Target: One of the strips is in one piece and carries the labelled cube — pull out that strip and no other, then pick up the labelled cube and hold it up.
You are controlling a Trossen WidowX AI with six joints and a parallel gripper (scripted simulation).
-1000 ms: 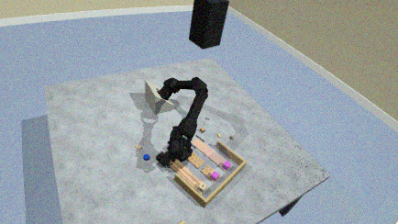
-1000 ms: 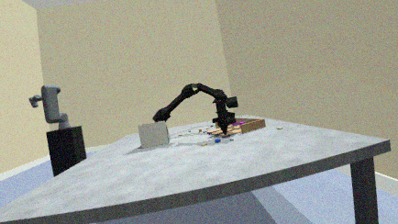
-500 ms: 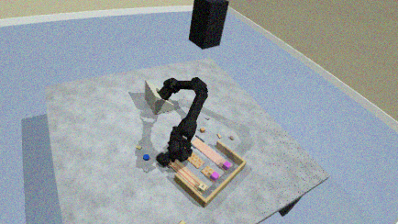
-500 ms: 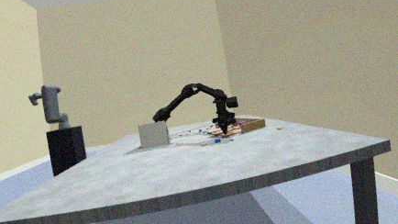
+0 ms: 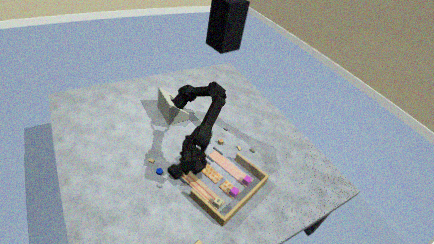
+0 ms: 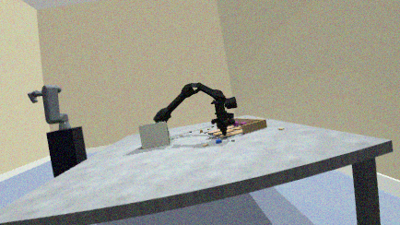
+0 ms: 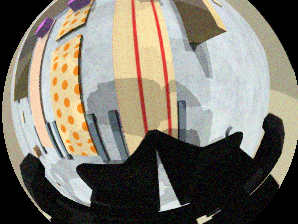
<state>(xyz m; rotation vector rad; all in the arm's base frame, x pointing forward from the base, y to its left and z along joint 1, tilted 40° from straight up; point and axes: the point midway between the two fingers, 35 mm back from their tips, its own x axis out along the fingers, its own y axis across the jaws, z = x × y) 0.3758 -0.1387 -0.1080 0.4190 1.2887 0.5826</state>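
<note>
The red-striped strip (image 5: 200, 188) (image 7: 124, 55) looks unbroken where it shows; a pale cube (image 5: 218, 202) with a dark mark sits at its far end. The orange-dotted strip lies in two pieces, a long piece (image 5: 212, 173) (image 7: 67, 100) and a short piece (image 7: 75, 21) with a gap between, and a purple cube (image 5: 234, 191) (image 7: 79, 4) at its end. A pink strip (image 5: 226, 164) (image 7: 39, 85) carries another purple cube (image 5: 247, 179) (image 7: 45, 27). My gripper (image 6: 224, 134) (image 7: 153, 134) is shut and empty, at the striped strip's near end; contact cannot be told.
A wooden tray wall (image 5: 246, 198) (image 6: 255, 125) surrounds the strips' far part. Grey bars (image 7: 98, 137) stand beside the near ends. A blue piece (image 5: 159, 171) (image 6: 218, 141) and small scraps lie nearby. A pale panel (image 6: 154, 136) stands by my base. Another arm's black pedestal (image 5: 227, 24) (image 6: 66, 151) is farther off.
</note>
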